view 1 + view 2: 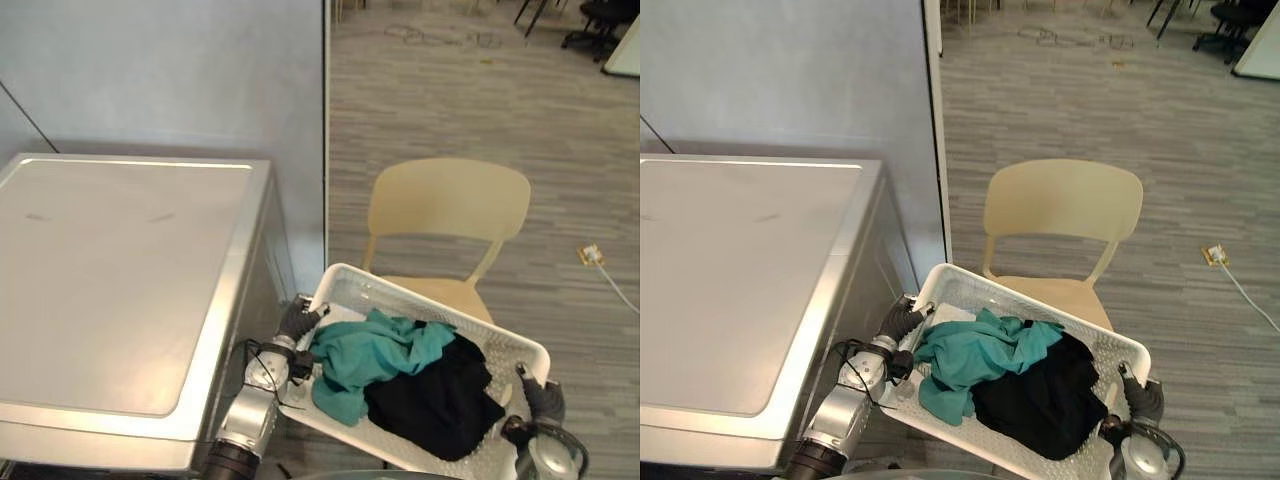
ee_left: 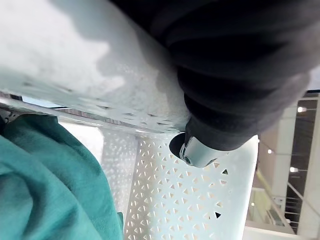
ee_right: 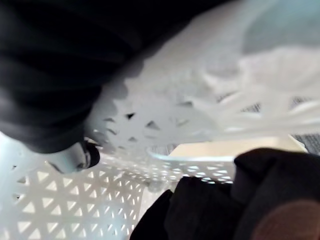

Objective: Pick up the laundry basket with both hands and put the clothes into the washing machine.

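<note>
text: none legible | labels: none | numbers: none | signs: none

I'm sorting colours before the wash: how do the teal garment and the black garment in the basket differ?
The teal garment is a bright blue-green, while the black garment is dark. The teal garment lies at the end of the laundry basket toward the robot's left, and the black garment lies toward its right. An edge of the teal garment overlaps the black garment. Both are crumpled and unfolded inside the basket.

light: bright, even | shadows: soft | sheen: washing machine (image 1: 120,300) top
</note>
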Controlling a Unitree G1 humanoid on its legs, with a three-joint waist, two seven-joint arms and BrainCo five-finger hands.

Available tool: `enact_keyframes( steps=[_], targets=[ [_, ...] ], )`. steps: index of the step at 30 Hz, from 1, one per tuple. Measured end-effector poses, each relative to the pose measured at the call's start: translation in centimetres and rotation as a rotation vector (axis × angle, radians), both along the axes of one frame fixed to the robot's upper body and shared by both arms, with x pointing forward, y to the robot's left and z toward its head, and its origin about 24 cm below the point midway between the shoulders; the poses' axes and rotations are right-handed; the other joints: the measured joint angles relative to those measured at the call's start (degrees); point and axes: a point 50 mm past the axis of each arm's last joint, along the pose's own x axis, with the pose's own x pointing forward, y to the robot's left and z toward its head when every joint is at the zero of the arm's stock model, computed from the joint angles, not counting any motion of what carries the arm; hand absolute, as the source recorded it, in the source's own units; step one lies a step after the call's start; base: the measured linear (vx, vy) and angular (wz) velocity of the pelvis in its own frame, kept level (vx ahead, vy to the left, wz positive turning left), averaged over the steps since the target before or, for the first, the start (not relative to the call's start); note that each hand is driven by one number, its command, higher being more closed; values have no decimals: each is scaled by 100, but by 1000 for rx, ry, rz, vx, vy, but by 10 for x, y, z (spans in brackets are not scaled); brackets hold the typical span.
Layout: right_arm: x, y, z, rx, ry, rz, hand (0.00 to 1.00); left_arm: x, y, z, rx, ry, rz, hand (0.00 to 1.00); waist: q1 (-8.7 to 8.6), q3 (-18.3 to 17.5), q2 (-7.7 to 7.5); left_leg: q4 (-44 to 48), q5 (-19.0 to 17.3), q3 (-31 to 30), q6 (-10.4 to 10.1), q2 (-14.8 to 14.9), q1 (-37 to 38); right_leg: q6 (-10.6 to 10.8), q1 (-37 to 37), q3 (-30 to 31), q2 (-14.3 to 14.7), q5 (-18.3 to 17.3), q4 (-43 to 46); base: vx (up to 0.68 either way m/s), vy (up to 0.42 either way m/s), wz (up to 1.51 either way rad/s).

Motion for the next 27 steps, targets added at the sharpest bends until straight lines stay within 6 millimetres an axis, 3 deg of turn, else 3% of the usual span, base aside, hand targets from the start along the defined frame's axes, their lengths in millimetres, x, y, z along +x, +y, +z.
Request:
enact_keyframes(
  steps=[1,4,6,8,9,10,13,15,16,18,22,25,27],
  targets=[
    [2,-1,-1,1,13,11,100,0,1,-1,6,4,3,100,60,-45,98,86,21,-43,-35,152,-42,-2,4,71,190,3,-86,57,-123,-42],
    [7,1,2,-1,1,16,100,5,1,3,15,-14,-2,100,87,-51,109,300,336,-535,-495,467,-214,23,218,304,611,26,-605,63,-165,-32],
    [11,5,3,0,-9,32,100,11,4,8,34,-36,-3,100,62,-34,47,461,605,-801,-615,583,-362,-75,215,284,768,97,-645,14,-155,-21],
    [15,9,5,-7,-17,65,100,9,10,1,53,-10,15,100,93,-40,-95,468,959,-1011,-603,589,-262,-133,436,328,855,130,-781,5,-162,-25],
    [15,9,5,-11,-13,71,100,8,11,0,52,-3,21,100,78,-41,-99,486,1041,-1113,-512,577,-242,-156,523,309,898,144,-836,21,-186,-5],
    [12,9,4,-16,-3,69,100,7,10,-1,53,-1,19,100,76,-36,-115,550,1224,-1393,-288,508,-261,-219,663,294,943,181,-916,13,-153,-5],
    [10,7,6,-31,-4,54,100,7,6,0,50,-5,6,100,67,-56,-79,423,1501,-1506,-324,500,-213,-323,886,180,989,247,-1132,5,-113,5],
    [11,3,10,-53,-10,46,100,8,3,2,44,-19,0,100,73,-48,-91,148,1492,-1364,-331,479,-29,-422,909,177,1035,309,-1275,-5,-35,3],
    [11,2,11,-56,-10,45,100,8,0,3,40,-22,-7,100,86,-33,-113,124,1303,-1434,-472,381,-61,-458,916,210,1011,331,-1296,0,0,0],
    [6,-1,10,-60,-2,28,100,8,-5,4,40,-27,-24,100,76,-47,-90,-15,1083,-1526,-401,120,-1,-463,917,155,1003,334,-1258,-16,57,7],
    [-4,-9,15,-81,-6,-10,100,12,-15,9,47,-52,-59,100,41,-43,-103,-1020,970,-1538,-389,-222,326,-388,899,57,912,466,-1410,-31,71,25],
    [-20,-14,12,-77,24,-61,100,20,-30,13,64,-66,-120,100,-66,8,-186,-1334,865,-1607,-491,-298,295,-383,793,-194,829,532,-1198,-43,88,56],
    [-25,-12,15,-78,17,-93,100,24,-35,12,78,-55,-141,100,-76,38,-236,-1366,858,-1693,-501,-316,299,-238,606,-17,815,628,-827,-44,103,37]
  ],
)
